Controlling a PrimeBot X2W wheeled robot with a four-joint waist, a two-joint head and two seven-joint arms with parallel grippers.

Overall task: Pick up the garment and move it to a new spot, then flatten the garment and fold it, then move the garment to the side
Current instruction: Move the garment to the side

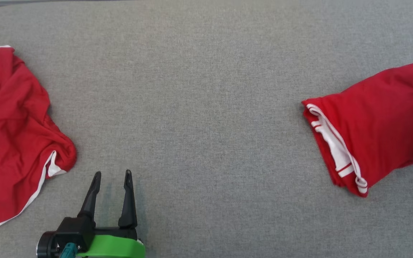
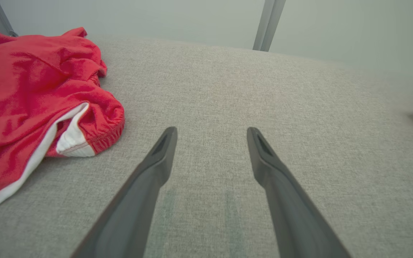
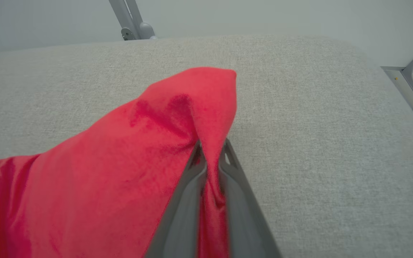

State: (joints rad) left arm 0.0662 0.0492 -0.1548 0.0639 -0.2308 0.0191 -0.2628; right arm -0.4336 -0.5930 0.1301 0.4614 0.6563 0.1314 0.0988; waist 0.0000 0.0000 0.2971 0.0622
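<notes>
A broad table point(image 1: 206, 89) covered in grey, finely woven cloth with a soft heathered grain took up most of the head view. At its left edge lay a crumpled garment point(image 1: 9, 136) of red knit fabric, rumpled into loose folds, with a thin white trim along its hem and a white lining showing at a puckered opening. Well apart from it, at the table's right edge, lay the folded garment point(image 1: 375, 125), a compact, roughly rectangular stack of the same red knit with white striped bands point(image 1: 335, 147) along its layered left edge. The right gripper point(image 3: 212, 147) was clamped on a pinched ridge of that garment's red cloth, which rose into a soft peak above the smooth dark fingers. The left gripper point(image 1: 113, 173) hovered over bare table near the crumpled garment, its tapered fingers spread apart and holding nothing.
</notes>
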